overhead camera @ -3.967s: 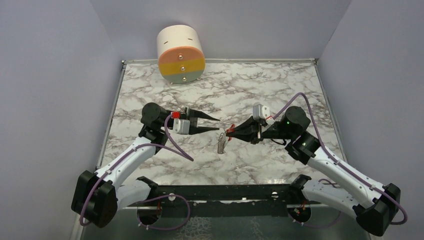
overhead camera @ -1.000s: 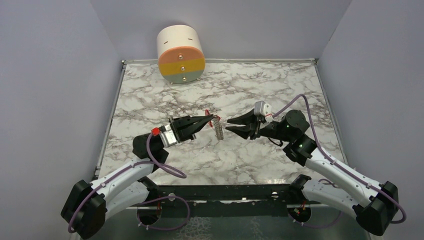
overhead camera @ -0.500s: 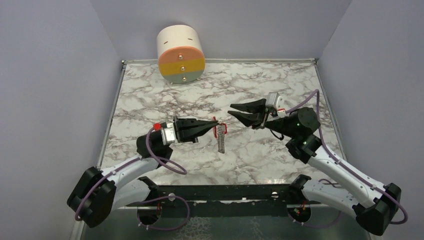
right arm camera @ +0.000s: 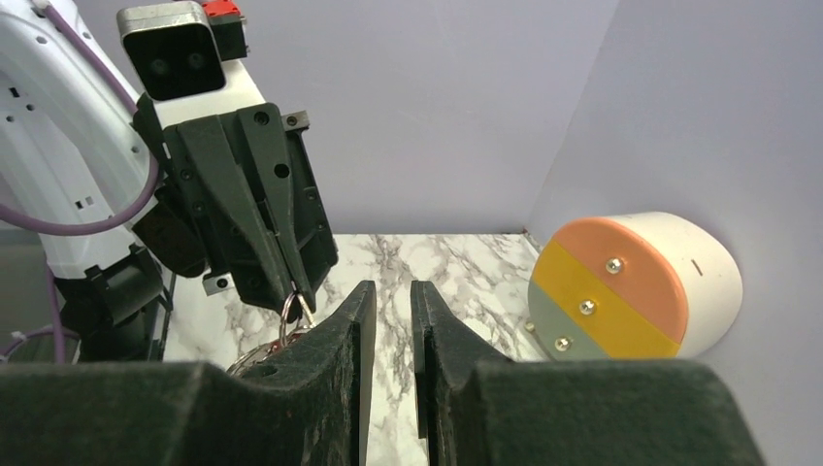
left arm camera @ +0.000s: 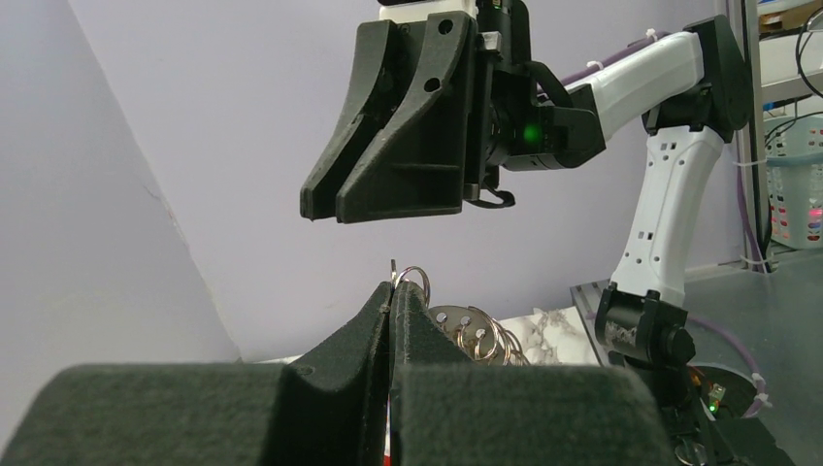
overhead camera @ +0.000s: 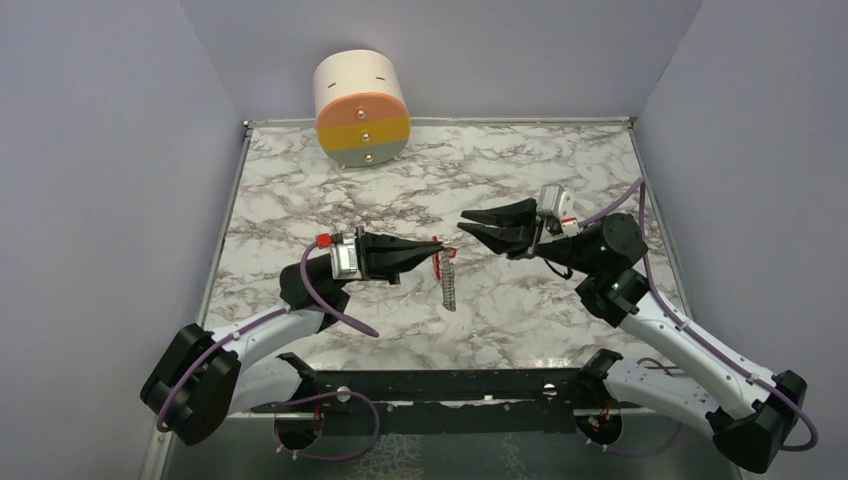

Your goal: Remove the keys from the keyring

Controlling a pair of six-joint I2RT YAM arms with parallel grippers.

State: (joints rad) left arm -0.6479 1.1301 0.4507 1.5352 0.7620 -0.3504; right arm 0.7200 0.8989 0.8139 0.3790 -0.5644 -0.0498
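Observation:
A metal keyring (left arm camera: 415, 277) with a red tag sticks out of my left gripper (left arm camera: 392, 289), which is shut on it. In the top view the keys (overhead camera: 450, 285) hang from the ring below the left gripper (overhead camera: 434, 253), above the marble table (overhead camera: 520, 160). My right gripper (overhead camera: 464, 221) hovers just beyond and above the ring, apart from it. Its fingers stand a narrow gap apart with nothing between them. In the right wrist view the right gripper (right arm camera: 392, 291) sits to the right of the keyring (right arm camera: 291, 309). More rings and keys (left arm camera: 476, 332) are partly hidden behind the left fingers.
A cream cylinder with orange, yellow and grey bands (overhead camera: 362, 108) stands at the table's back left, also seen as the banded cylinder (right arm camera: 631, 286) in the right wrist view. Lilac walls close in both sides and the back.
The right gripper has lifted up and to the right, away from the keys, and its jaws have widened. The left gripper has risen slightly with the keyring held; the keys hang below.

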